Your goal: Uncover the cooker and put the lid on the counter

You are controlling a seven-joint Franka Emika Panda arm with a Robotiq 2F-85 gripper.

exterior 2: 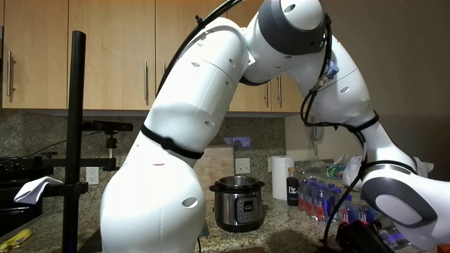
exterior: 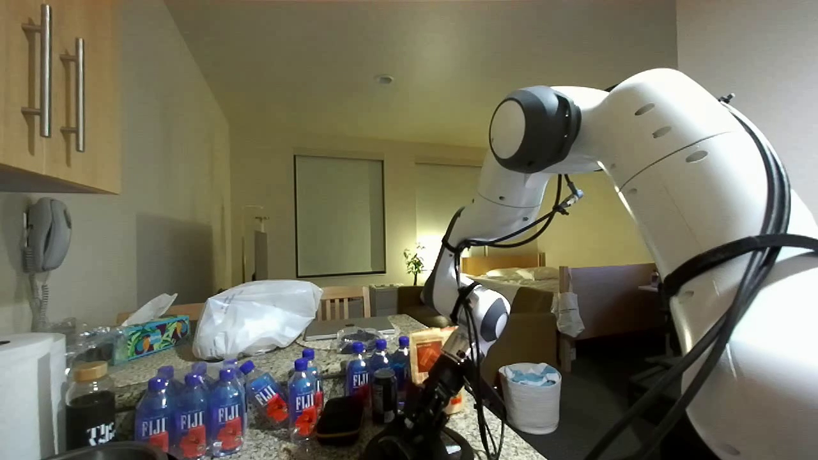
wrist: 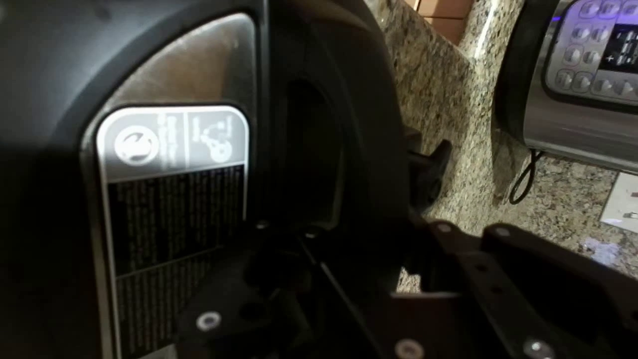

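In an exterior view, the round silver-and-black metal cooker (exterior 2: 228, 205) is on the speckled stone counter (exterior 2: 277, 219), in front of the tan wooden board (exterior 2: 216, 163), left of the white paper roll (exterior 2: 282, 179). In the wrist view, the round black lid (wrist: 199, 139) is left of the cooker.

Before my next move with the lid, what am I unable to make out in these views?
Whether the lid touches the counter: its lower part is cut off by the bottom edge in an exterior view.
Whether the jaws grip it: black on black in the wrist view.
Inner floor of the cooker: hidden behind its near side in an exterior view.
Small print on the label: blurred in the wrist view.
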